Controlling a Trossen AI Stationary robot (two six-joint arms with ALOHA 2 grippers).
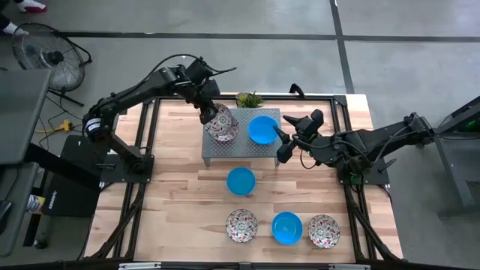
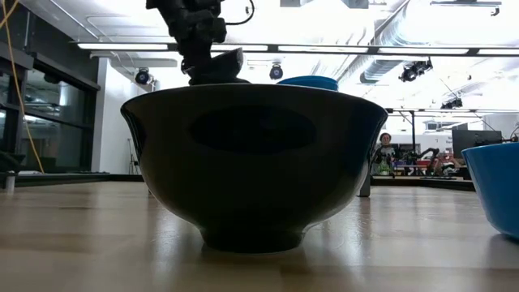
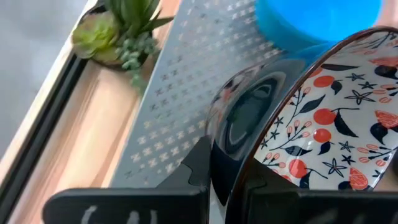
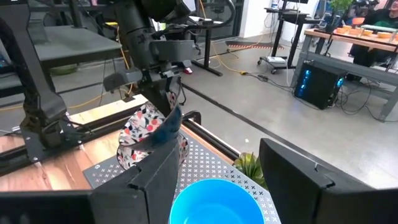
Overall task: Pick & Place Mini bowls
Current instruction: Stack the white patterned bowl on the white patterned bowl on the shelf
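Floral bowl [image 3: 336, 124] — left claw [image 1: 209, 115] clamped.

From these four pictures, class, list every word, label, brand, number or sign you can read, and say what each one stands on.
No readable text in any view.
Left gripper: pale marks on its dark body in the left wrist view, too blurred to read.
Floral bowl it holds: pattern only, no lettering.
Blue bowl on the grey perforated stand: plain.
Right gripper: no marking visible.
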